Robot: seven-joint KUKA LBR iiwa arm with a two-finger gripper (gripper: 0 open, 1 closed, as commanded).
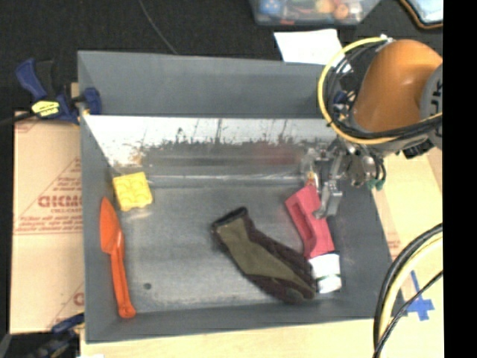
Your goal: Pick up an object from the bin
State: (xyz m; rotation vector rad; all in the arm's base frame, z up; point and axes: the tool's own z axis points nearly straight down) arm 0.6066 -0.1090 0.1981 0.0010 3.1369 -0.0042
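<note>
The thing closest to being picked is a long pink piece [311,226] lying on the bin floor at the right side, slanting from upper left to lower right. At its lower end sits a small white cap [326,273]; whether the two are joined I cannot tell. A dark sock [262,256] lies just left of it, its toe end touching or overlapping the pink piece near the cap.

The jaws hang at the upper right end of the pink piece, low in the bin and close to the right wall [376,222]. Whether they are wide or narrow cannot be told from this angle, and nothing is seen held between them. The arm [391,77] with its orange cover reaches in over the right rim.

Well apart, at the left side, are a yellow block [132,191] and an orange scoop [115,253].

By my reading the task is in its early part: the approach looks made, while the grasp and the lift out of the bin are left to do.
</note>
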